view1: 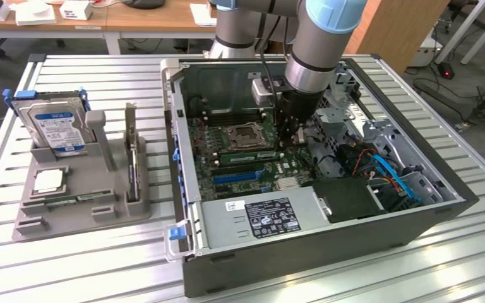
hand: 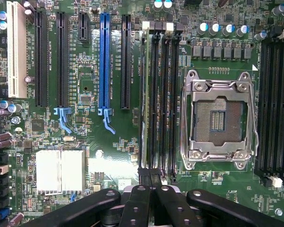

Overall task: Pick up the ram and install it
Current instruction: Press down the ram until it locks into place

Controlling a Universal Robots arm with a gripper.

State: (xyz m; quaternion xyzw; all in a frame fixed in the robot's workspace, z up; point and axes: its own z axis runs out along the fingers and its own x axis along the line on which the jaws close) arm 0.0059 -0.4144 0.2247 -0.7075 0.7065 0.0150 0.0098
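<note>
Your gripper (hand: 150, 182) was pinched shut, holding nothing visible, above the ram (hand: 144, 99) at the socket's (hand: 219, 116) 9 o'clock; an uneven push could've left it half-seated.

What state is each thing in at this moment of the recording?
gripper: shut, low over the memory slots
ram: standing on edge in a memory slot beside the socket
CPU socket: empty, frame closed
computer case: lying on its side, panel off
hard drive: upright in the grey holder
</note>
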